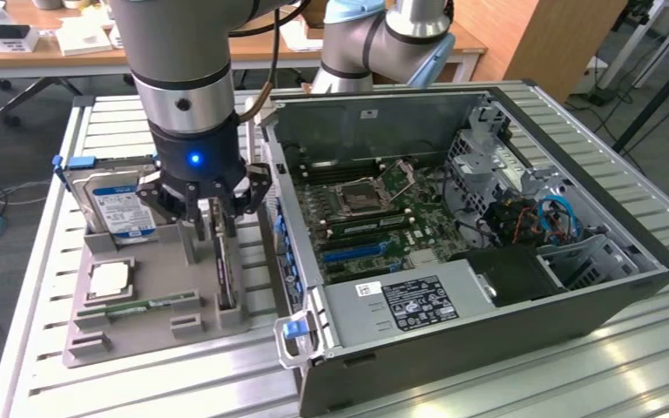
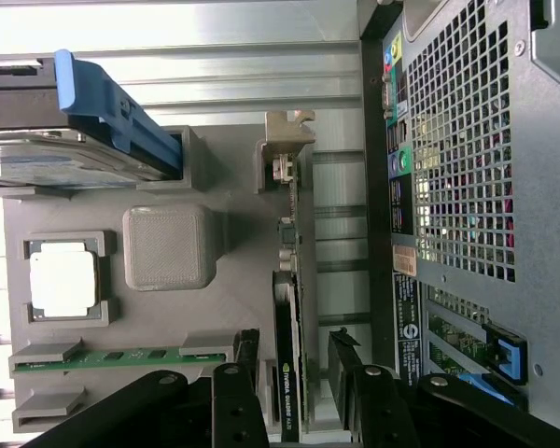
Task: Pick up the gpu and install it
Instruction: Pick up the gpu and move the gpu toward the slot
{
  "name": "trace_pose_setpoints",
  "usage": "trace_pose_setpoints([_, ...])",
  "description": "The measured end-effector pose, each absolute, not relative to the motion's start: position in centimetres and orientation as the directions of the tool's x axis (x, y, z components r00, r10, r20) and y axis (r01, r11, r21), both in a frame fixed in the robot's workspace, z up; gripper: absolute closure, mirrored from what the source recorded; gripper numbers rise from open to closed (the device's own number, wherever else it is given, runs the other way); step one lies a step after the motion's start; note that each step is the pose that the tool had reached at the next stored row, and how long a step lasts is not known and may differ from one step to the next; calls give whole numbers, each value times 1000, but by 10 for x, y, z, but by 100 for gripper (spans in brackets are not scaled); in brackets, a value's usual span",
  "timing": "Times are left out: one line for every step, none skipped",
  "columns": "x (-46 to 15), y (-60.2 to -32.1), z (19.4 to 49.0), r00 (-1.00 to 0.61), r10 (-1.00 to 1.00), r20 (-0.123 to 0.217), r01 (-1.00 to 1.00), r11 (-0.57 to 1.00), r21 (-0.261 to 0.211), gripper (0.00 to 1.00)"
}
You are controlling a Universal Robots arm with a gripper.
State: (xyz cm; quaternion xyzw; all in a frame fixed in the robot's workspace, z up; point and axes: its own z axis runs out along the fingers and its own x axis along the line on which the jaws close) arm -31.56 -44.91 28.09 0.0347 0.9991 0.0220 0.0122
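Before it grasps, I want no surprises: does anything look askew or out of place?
Nothing stands out. The gpu stands upright on edge in its slot of the holder, and the open gripper straddles it. The hard drive, processor and memory stick sit squarely in their pockets.

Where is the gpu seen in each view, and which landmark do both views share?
Exterior view: gpu stands on edge in the grey holder, under the gripper.
Wrist view: gpu edge-on between the fingers, beside the computer case.
Shared landmark: the hard drive with blue handle.
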Motion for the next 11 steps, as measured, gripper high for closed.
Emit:
trace_pose_setpoints([-316, -449, 280, -997, 70, -23, 69, 997, 45, 57])
trace_pose_setpoints([-316, -449, 279, -997, 70, -23, 69, 997, 45, 57])
trace_pose_setpoints([-316, -449, 278, -997, 70, -23, 69, 997, 45, 57])
trace_pose_setpoints([-316, -449, 277, -997, 70, -23, 69, 997, 45, 57])
trace_pose_setpoints([-316, -449, 276, -997, 70, -23, 69, 997, 45, 57])
trace_pose_setpoints([-316, -449, 276, -997, 70, -22, 69, 997, 44, 57])
trace_pose_setpoints([-316, -449, 276, -997, 70, -22, 69, 997, 45, 57])
trace_pose_setpoints([-316, -449, 276, -997, 70, -22, 69, 997, 45, 57])
trace_pose_setpoints([-316, -449, 276, -997, 70, -23, 69, 997, 45, 57])
trace_pose_setpoints([-316, -449, 276, -997, 70, -23, 69, 997, 45, 57])
trace_pose_setpoints([-316, -449, 276, -997, 70, -23, 69, 997, 45, 57])
